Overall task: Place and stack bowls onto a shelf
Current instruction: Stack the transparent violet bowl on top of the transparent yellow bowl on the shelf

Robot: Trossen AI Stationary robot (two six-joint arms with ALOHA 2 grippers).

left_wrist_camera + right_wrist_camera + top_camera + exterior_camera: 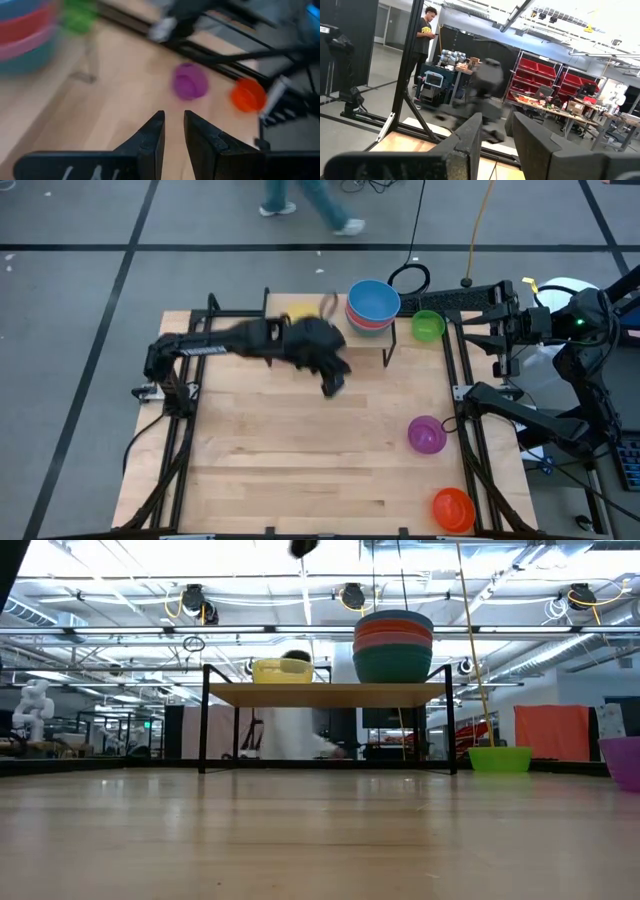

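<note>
Nearest the front edge of the table (300,470), at its right corner, lies the orange bowl (453,508). Farther in, near the right edge, lies the purple bowl (427,434), well apart from the orange one. Over the middle of the table the left arm reaches across, blurred; the left pincer (335,383) hangs above bare wood, empty, its fingers (152,137) parted by a narrow gap. At the far edge stands the shelf (325,695). On its right end sits a stack of four bowls, blue bowl (373,300) on top, then red, pink and teal at the bottom (392,664). The yellow bowl (280,670) sits on the shelf left of the stack. The green bowl (428,326) rests on the table just right of the shelf. The right pincer (495,135) is raised at the right side, released and empty. A person (424,35) stands in the room beyond.
</note>
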